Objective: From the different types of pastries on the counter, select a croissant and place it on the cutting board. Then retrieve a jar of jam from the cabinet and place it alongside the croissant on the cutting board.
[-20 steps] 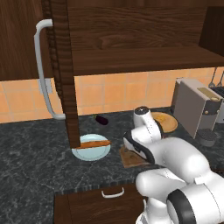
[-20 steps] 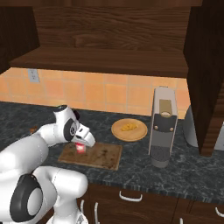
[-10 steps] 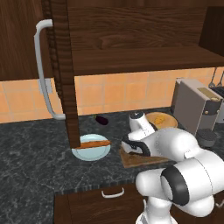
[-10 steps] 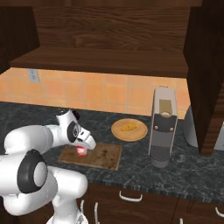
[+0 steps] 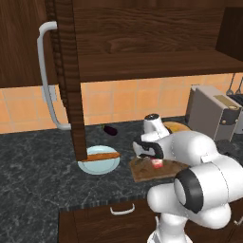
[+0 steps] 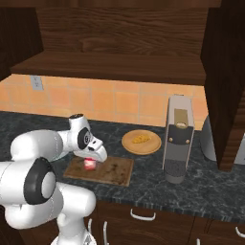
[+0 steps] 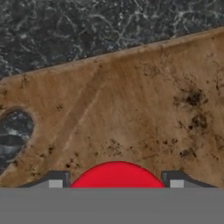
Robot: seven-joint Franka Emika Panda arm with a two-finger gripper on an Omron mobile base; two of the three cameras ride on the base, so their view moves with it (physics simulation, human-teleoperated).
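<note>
In the left base view we see the jam jar (image 5: 157, 163) on the cutting board (image 5: 142, 172), under our gripper (image 5: 154, 160). In the right base view the jar (image 6: 89, 163) sits on the board (image 6: 115, 171) beneath the gripper (image 6: 91, 161). In the hand view its red lid (image 7: 117, 175) lies between our fingertips (image 7: 56, 180), clasped.

One board (image 6: 115, 171), one jar (image 6: 89, 164), two plates (image 5: 98, 165) (image 6: 141, 142), one pastry (image 6: 140, 139) on each, one dark eggplant-like item (image 5: 109, 130), one toaster (image 5: 212, 112), one coffee machine (image 6: 178, 138).
</note>
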